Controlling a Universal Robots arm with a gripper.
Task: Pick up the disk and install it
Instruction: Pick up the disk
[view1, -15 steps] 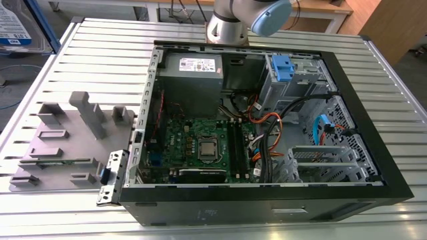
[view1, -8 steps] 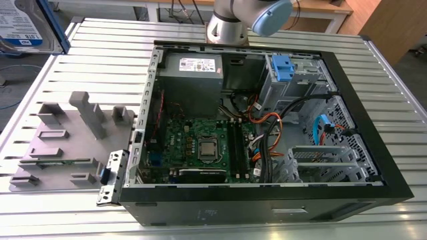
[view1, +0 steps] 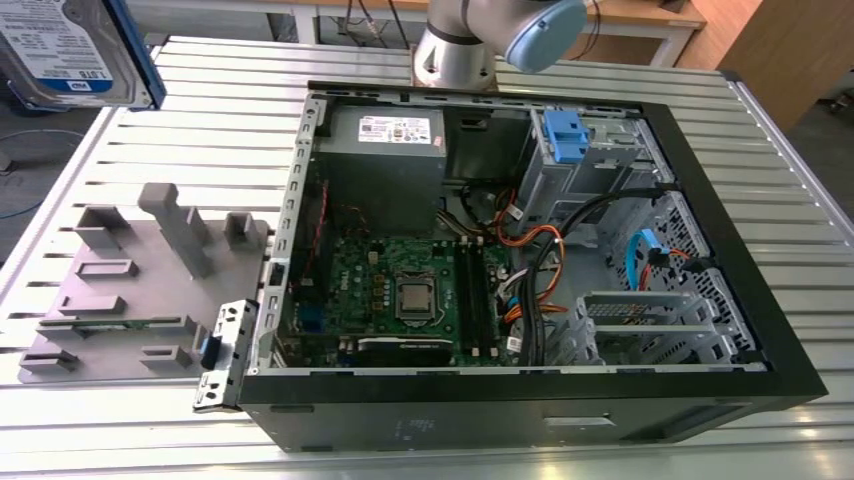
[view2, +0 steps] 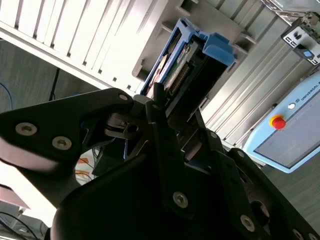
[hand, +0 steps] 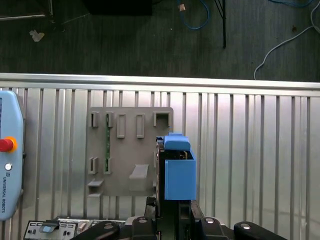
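Observation:
The disk hangs high in the air at the exterior view's upper left, its white-and-blue label facing that camera. In the first wrist view the disk appears edge-on with its blue bracket, above the right edge of the grey holder plate. My gripper is shut on the disk, its black fingers clamping both faces. The second wrist view shows the same grip, with the fingers pressed on the disk.
The open computer case lies on the slatted metal table, right of the grey holder plate. Inside are a grey power-supply box, a motherboard and a metal cage with a blue clip. A teach pendant lies on the table.

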